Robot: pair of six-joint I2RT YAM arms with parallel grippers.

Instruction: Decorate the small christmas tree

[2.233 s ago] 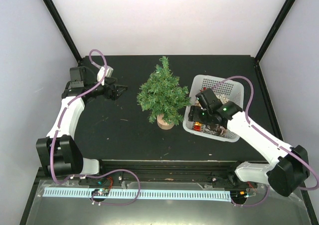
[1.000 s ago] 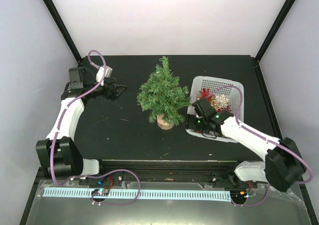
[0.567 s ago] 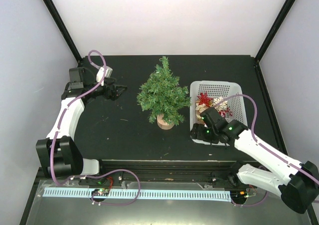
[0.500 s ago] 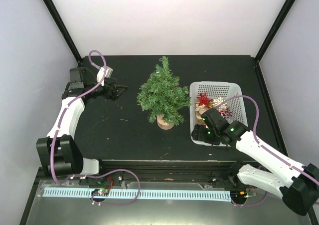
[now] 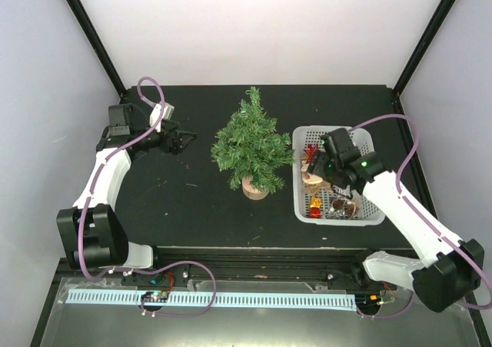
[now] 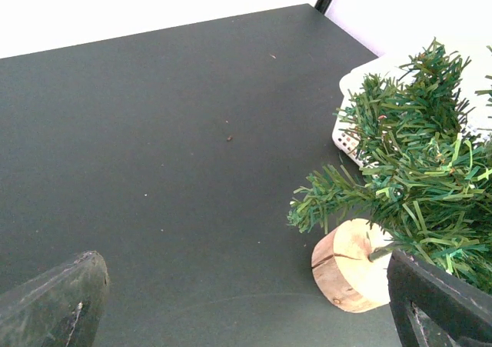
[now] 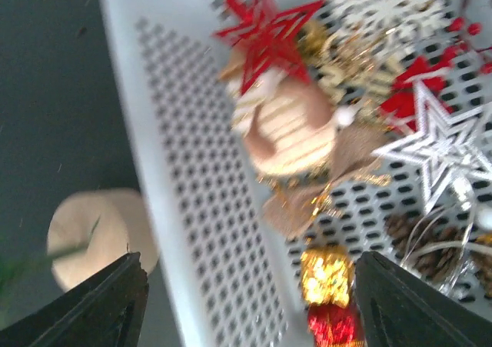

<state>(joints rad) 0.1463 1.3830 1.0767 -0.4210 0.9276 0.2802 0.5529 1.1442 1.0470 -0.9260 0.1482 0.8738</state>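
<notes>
Black tabletop [image 5: 192, 201], small christmas tree [image 5: 251, 143] upright mid-table, just left of the white basket [image 5: 361, 135]. Right end effector [image 5: 321, 165] hangs wide open and empty over the ornaments [image 7: 288, 128]. Left end effector [image 5: 184, 141] is open too, holding nothing. Tree's probably light and tippy with floppy bristles, so I'd steady it by the stump base [image 5: 255, 187].
</notes>
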